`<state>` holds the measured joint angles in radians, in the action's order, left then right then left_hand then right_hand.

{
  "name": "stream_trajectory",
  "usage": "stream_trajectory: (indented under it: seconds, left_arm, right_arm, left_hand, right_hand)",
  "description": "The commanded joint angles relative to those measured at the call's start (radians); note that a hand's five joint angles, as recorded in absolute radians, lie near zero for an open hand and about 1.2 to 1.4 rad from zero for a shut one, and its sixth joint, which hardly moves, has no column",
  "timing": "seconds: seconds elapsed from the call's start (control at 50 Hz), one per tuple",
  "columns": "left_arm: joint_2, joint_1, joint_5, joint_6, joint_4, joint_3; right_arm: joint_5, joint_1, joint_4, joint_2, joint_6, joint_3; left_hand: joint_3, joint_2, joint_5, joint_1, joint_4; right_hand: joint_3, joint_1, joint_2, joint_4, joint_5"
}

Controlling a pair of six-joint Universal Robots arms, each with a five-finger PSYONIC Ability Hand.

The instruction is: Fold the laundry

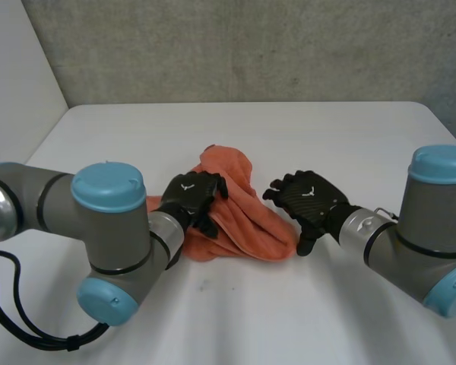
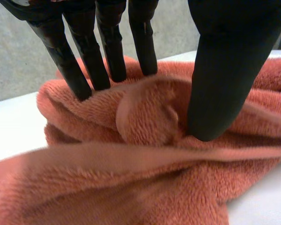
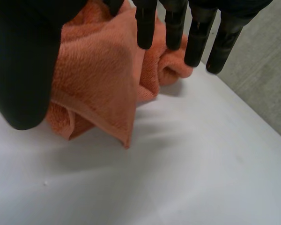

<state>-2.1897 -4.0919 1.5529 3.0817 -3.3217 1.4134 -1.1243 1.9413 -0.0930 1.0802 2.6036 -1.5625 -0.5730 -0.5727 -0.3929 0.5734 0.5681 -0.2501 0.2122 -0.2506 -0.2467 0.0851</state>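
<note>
- Where the left arm (image 1: 106, 228) reaches in over the white table (image 1: 235, 327), the left hand (image 1: 191, 196) sits on top of the towel's (image 1: 247, 220) left half.
- Left hand, wrist view: fingers (image 2: 86, 61) and thumb (image 2: 220, 89) are dug into the pile, with a ridge of cloth nipped between them.
- Towel: orange, crumpled, at the middle of the table between the two hands, with its layers overlapping. One hemmed corner (image 3: 125, 138) juts out on the side towards the right hand.
- Right hand (image 1: 310, 199): just beside the towel's right end, fingers spread and fairly straight, holding nothing. Contact with the cloth cannot be confirmed.
- Right arm (image 1: 433, 220): comes in from the near right.
- Assessment: the step in hand appears to be opening the heap out flat before any fold is made.
- Recommendation: the right hand should take the jutting corner by its hem, one layer only. The left hand's nip sits mid-pile and may gather several layers, so it is better moved to an edge. Then draw the hands apart, low over the table.
</note>
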Motion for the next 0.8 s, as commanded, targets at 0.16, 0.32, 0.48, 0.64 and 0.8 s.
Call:
stream_trajectory:
  seconds: [0.16,0.32,0.48,0.64,0.8]
  left_arm:
    - [-0.062,-0.002,0.009,0.028,-0.039,-0.05]
    - [0.072,-0.002,0.015,0.14,-0.044,-0.057]
    - [0.333,-0.008,0.01,0.15,-0.038,-0.068]
    - [0.566,-0.016,0.004,0.152,0.004,-0.108]
    - [0.594,-0.019,0.001,0.152,0.063,-0.114]
  right_arm:
    - [-0.008,0.051,-0.067,-0.109,0.074,0.114]
    - [-0.026,0.058,-0.068,-0.062,0.297,0.223]
    - [-0.124,0.047,-0.06,0.142,0.46,0.294]
    - [-0.16,0.018,0.025,0.392,0.472,0.346]
    - [-0.152,0.01,0.165,0.42,0.455,0.381]
  left_hand:
    - [-0.823,-0.823,-0.829,0.823,0.828]
    - [-0.823,-0.824,-0.829,0.823,0.828]
    - [-0.823,-0.824,-0.829,0.823,0.828]
    - [-0.823,-0.824,-0.829,0.823,0.828]
    - [-0.823,-0.824,-0.829,0.823,0.828]
  right_hand:
    - [-1.145,1.183,-1.145,-1.149,1.136]
    - [-1.146,1.184,-1.146,-1.15,1.137]
    - [-1.146,1.184,-1.146,-1.15,1.137]
    - [-1.146,1.184,-1.146,-1.15,1.137]
    - [-1.146,1.184,-1.146,-1.15,1.137]
